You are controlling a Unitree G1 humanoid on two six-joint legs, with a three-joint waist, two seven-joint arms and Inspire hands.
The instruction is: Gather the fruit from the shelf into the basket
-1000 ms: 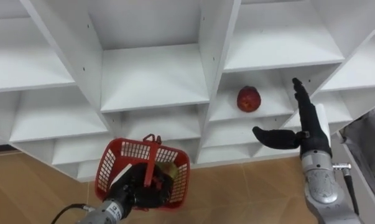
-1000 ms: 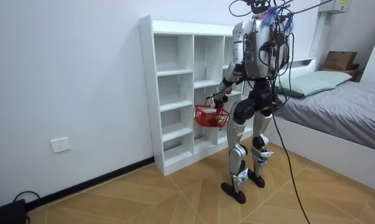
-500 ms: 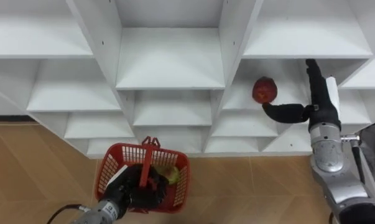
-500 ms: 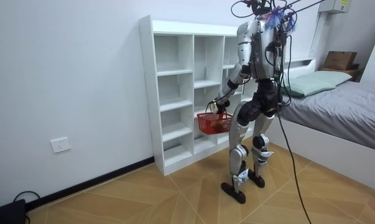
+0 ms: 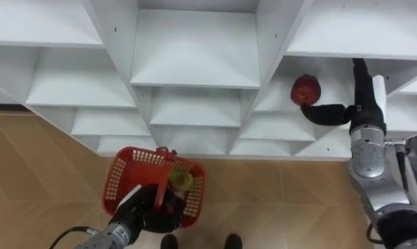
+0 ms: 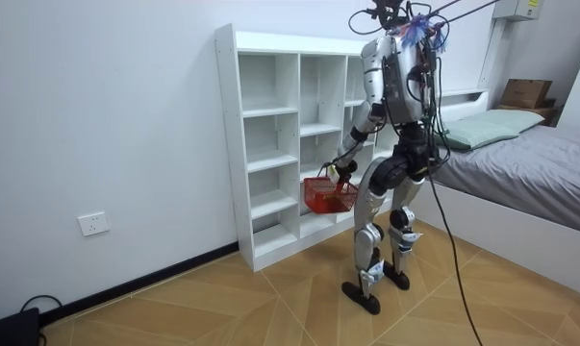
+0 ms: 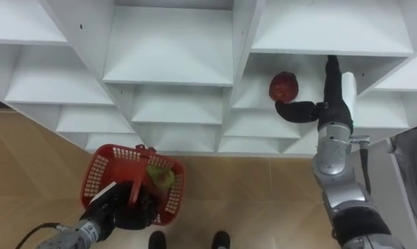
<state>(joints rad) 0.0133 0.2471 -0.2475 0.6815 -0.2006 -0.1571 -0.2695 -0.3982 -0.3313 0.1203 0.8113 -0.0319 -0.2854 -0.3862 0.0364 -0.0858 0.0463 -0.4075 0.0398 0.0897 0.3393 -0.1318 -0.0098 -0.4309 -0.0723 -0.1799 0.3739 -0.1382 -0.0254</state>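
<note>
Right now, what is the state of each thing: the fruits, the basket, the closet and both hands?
red fruit: lying on a closet shelf, not yet picked up.
green fruit: lying in the basket.
basket: hanging by its handle, in front of the closet.
closet: open shelves, no doors.
left hand: shut on the basket's handle.
right hand: open, inside the compartment beside the red fruit, thumb stretched toward it.

White wall [image 6: 107, 115], herringbone wood floor [image 6: 222, 308], grey bed [image 6: 530, 173].
</note>
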